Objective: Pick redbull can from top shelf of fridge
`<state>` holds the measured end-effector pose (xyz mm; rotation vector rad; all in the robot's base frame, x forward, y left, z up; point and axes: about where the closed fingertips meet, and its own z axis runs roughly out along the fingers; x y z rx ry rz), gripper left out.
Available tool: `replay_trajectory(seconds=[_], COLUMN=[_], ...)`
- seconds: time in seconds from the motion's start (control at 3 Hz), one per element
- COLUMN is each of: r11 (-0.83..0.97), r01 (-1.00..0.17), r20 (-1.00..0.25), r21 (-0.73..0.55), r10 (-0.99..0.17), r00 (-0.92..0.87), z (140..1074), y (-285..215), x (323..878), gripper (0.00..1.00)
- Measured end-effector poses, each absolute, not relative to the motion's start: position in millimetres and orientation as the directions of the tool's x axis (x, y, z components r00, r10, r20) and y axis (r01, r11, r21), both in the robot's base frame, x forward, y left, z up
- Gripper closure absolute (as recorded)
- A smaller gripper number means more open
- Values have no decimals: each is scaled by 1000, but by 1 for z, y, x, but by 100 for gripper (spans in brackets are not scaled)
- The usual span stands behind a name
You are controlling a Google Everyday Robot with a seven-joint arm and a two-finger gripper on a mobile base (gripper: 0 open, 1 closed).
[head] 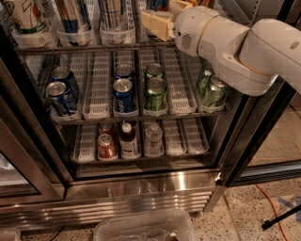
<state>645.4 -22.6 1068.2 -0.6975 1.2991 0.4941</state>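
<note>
camera view only: gripper (162, 16) up at the top shelf (94, 48) of the fridge (237, 136), set in over its front edge at the right-hand lanes, white arm (235, 47) slanting in from upper right. open or closed: cannot tell. redbull can (113, 12) standing in a clear lane tray (115, 36) on that shelf, near the gripper, lid cut off by the frame edge; similar tall blue-and-silver one further left, so exact target unclear. probably held high and level like that to clear the shelf edge and meet a can side-on. lanes likely there to keep cans upright and in file, so should pull straight out. below: middle rack (101, 89) with short blue soda cans (124, 96) and green cans (155, 92), lower rack (176, 136) with small bottles (128, 139). base panel (141, 188) brushed steel, reflective. speckled floor (244, 212), orange cable (270, 202) trailing at right, clear plastic bin (146, 228) in front of the fridge.
</note>
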Motion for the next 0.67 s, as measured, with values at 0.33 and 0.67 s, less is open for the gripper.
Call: replay_trajectory(seconds=[0.33,0.67], r11=[703,703], r01=[-687,-687], r20=[-976,-976], r21=[-187,-187], r10=[-51,-51], r00=[214,214], z=[1068,1068], y=[-23,-23], x=[645,645], gripper=[89,100])
